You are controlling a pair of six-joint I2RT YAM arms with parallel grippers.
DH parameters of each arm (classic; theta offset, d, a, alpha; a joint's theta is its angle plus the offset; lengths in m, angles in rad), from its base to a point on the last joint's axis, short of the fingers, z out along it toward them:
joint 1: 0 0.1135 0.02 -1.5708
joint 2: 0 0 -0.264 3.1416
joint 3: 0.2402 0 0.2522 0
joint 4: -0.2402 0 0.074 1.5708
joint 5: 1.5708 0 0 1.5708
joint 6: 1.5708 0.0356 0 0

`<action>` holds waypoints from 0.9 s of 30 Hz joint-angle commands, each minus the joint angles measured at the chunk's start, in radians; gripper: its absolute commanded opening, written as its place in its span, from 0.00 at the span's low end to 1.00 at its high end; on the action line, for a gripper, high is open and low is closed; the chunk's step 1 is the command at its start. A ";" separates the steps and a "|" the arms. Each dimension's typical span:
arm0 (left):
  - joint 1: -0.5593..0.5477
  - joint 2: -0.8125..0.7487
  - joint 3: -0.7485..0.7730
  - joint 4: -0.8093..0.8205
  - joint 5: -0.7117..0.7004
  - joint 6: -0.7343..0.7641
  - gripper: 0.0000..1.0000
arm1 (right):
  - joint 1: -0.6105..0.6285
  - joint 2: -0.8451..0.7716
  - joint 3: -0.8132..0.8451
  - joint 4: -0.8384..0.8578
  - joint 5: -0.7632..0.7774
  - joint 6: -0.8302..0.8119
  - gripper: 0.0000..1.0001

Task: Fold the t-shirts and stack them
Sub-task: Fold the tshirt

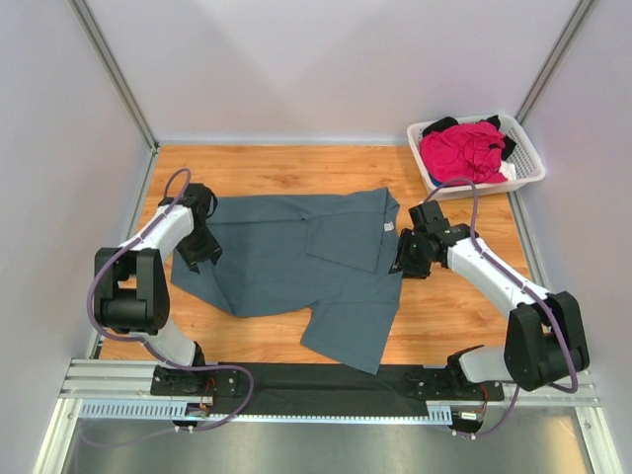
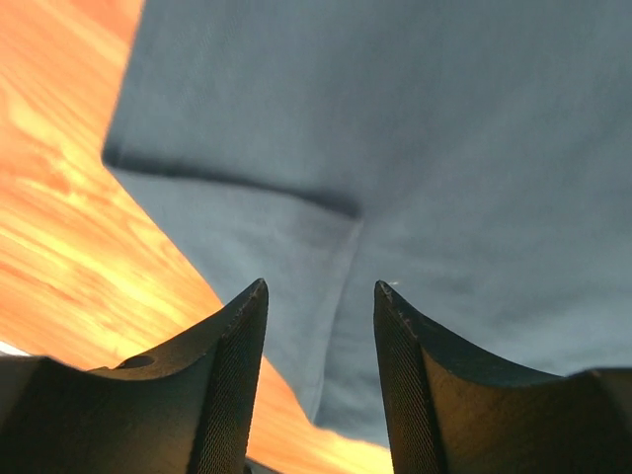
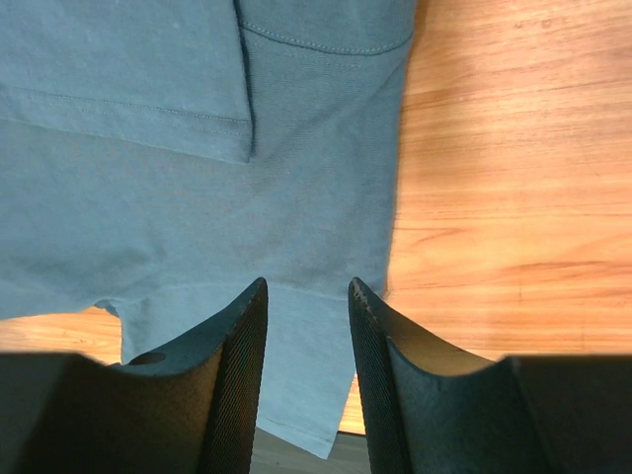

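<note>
A large slate blue-grey cloth t-shirt (image 1: pixel 286 262) lies spread on the wooden table (image 1: pixel 464 306), with one flap folded over near its small white neck label (image 1: pixel 388 227). The left fingers (image 2: pixel 232 395) stand apart at its left edge, and the right fingers (image 3: pixel 232 395) at its right edge are apart too (neither pair grips cloth). At the far right, a white slatted plastic basket (image 1: pixel 530 163) holds a magenta-pink shirt (image 1: pixel 459 148) and a black shirt (image 1: pixel 441 125).

Slate blue-grey t-shirt (image 1: pixel 296 262), magenta-pink shirt (image 1: pixel 460 150), white basket (image 1: pixel 528 163), orange woodgrain table (image 1: pixel 454 316).
</note>
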 commanded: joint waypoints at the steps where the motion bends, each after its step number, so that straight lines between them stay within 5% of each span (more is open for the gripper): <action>1: 0.003 0.031 0.067 0.022 -0.102 0.033 0.54 | 0.002 -0.039 -0.006 -0.027 0.044 0.018 0.40; 27: -0.037 0.149 0.038 0.073 -0.108 0.041 0.36 | 0.000 -0.152 -0.125 -0.172 -0.022 0.052 0.39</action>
